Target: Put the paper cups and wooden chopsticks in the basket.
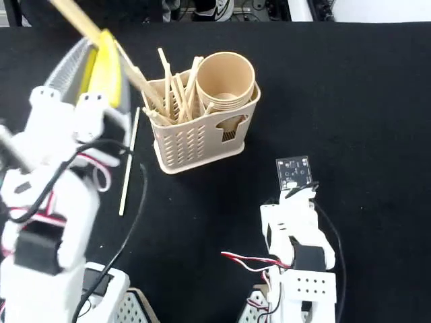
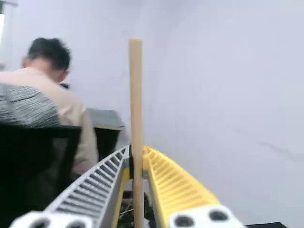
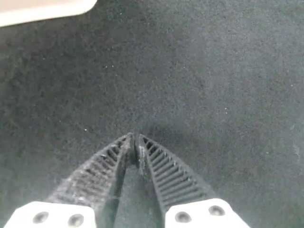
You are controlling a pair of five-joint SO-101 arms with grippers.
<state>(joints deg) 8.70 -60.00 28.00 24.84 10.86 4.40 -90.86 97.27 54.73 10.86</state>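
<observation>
- Chopstick (image 2: 136,95) is pinched between the grey and yellow fingers of the left gripper (image 2: 137,153), with both ends sticking out of the grip.
- From that gripper (image 1: 94,40) the held stick (image 1: 81,23) slants down to the basket (image 1: 195,145). Its lower end is among the other chopsticks (image 1: 176,91) standing in the compartment nearer the gripper.
- Paper cups (image 1: 225,81) sit stacked in the basket's farther compartment.
- A loose chopstick (image 1: 129,161) lies flat on the black table (image 1: 350,101), between the left arm and the basket.
- The right gripper (image 3: 135,140) points down at the table, fingers pressed together on nothing, apart from the basket.
</observation>
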